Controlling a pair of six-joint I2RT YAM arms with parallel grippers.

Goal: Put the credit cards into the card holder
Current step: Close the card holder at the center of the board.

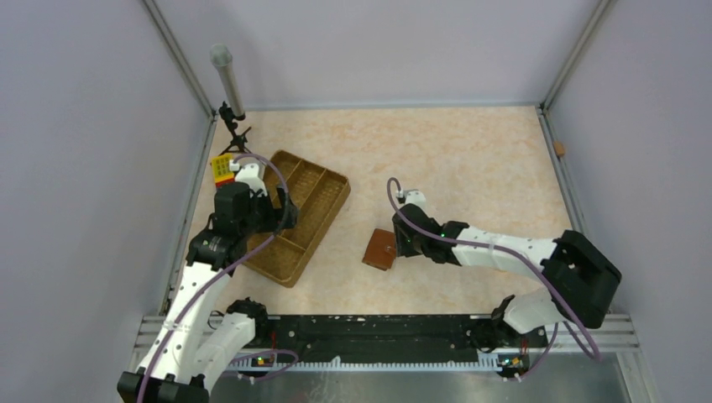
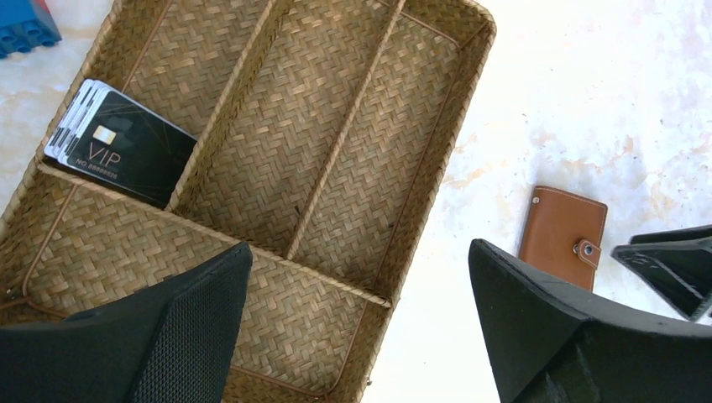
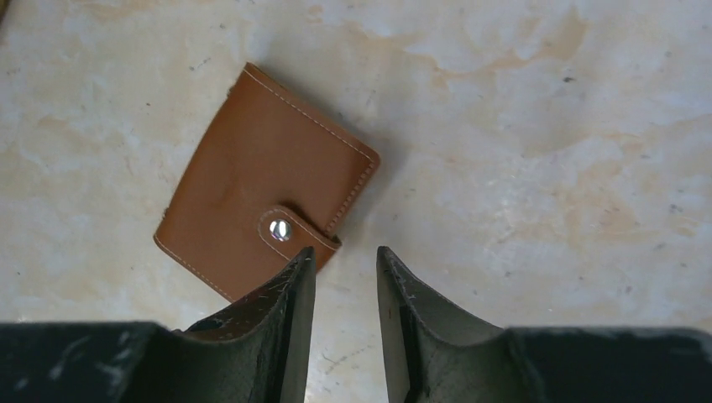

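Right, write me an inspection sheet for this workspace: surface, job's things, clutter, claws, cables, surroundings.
Surface: beige marbled tabletop, no spills seen.
Job's things: stack of dark VIP cards in a corner compartment of the woven tray; brown card holder flat on the table beside the tray, snap fastened.
Clutter: yellow-and-blue block by the tray's far corner; grey tube on a stand, back left.
Claws: left claw wide open above the tray, empty; right claw slightly open, empty, at the holder's snap edge.
Cables: purple cables along both arms.
Surroundings: grey walls, metal frame.

Marbled table (image 1: 470, 159): woven tray (image 1: 312, 195), brown card holder (image 1: 379, 249), perhaps toy block (image 1: 222, 168).
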